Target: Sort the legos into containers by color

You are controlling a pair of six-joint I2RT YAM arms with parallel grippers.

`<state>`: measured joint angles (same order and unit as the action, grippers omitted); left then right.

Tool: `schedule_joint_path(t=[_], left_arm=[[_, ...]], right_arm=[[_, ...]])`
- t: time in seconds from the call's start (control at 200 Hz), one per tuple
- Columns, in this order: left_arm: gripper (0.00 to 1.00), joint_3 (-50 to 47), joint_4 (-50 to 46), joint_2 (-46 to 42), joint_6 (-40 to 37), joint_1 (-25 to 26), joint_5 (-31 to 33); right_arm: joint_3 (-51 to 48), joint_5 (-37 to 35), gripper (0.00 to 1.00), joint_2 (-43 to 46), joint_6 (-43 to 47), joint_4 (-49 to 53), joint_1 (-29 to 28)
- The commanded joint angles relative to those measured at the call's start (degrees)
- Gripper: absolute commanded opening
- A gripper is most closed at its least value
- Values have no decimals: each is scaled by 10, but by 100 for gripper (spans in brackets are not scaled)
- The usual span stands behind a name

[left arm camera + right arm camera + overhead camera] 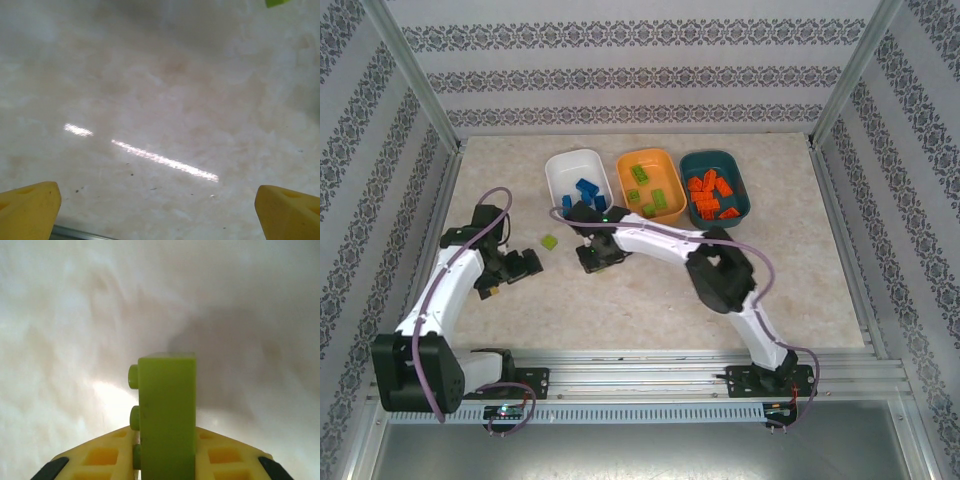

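R gripper point(165, 462) clamped shut on a lime lego point(167, 405), studs facing left, low over the table point(620, 300), just in front of white dish point(565, 170) w/ blue legos point(587, 190). Orange dish point(665, 165) and teal dish point(715, 157) are alongside. L gripper point(159, 207) is wide open, holding nothing. A 2nd lime lego point(550, 241) lies just beyond it.

The left arm point(445, 285) and right arm point(655, 238) have white links, black joints and purple-grey cables point(767, 272). The fingers point(100, 457) are yellow with square hollows.
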<state>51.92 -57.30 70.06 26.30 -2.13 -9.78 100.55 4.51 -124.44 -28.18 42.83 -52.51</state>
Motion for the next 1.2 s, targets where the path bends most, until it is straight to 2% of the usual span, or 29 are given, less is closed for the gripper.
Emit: schedule_joint_path(t=[0.0, 0.12, 0.245, 0.37, 0.54, 0.575, 0.659, 0.789, 0.859, 0.934, 1.194], left_arm=[[100, 24, 33, 39, -35, 11, -38], [100, 70, 26, 105, -40, 21, -50], [100, 107, 31, 145, -40, 26, -46], [100, 129, 31, 182, -55, 27, -46], [100, 167, 28, 235, -86, 26, -46], [100, 176, 27, 247, -94, 27, -46], [100, 194, 27, 274, -115, 27, -45], [99, 207, 34, 301, -148, 27, -41], [93, 211, 42, 309, -160, 28, -39], [82, 214, 53, 319, -164, 29, -46], [78, 237, 72, 361, -181, 53, 0]], right_arm=[[-84, 26, 15, 112, -40, -44, 25], [-150, 51, 16, 186, -57, -49, 77], [-160, 77, 17, 217, -64, -62, 141], [-108, 97, 16, 181, -60, -51, 193], [-11, 100, 19, 89, -53, -25, 240], [10, 101, 21, 73, -53, -20, 246], [58, 105, 36, 32, -50, -2, 258], [90, 111, 43, 17, -50, 11, 266], [76, 110, 44, 32, -53, 7, 265], [42, 111, 45, 60, -58, -3, 266], [-110, 113, 46, 166, -77, -47, 267]])
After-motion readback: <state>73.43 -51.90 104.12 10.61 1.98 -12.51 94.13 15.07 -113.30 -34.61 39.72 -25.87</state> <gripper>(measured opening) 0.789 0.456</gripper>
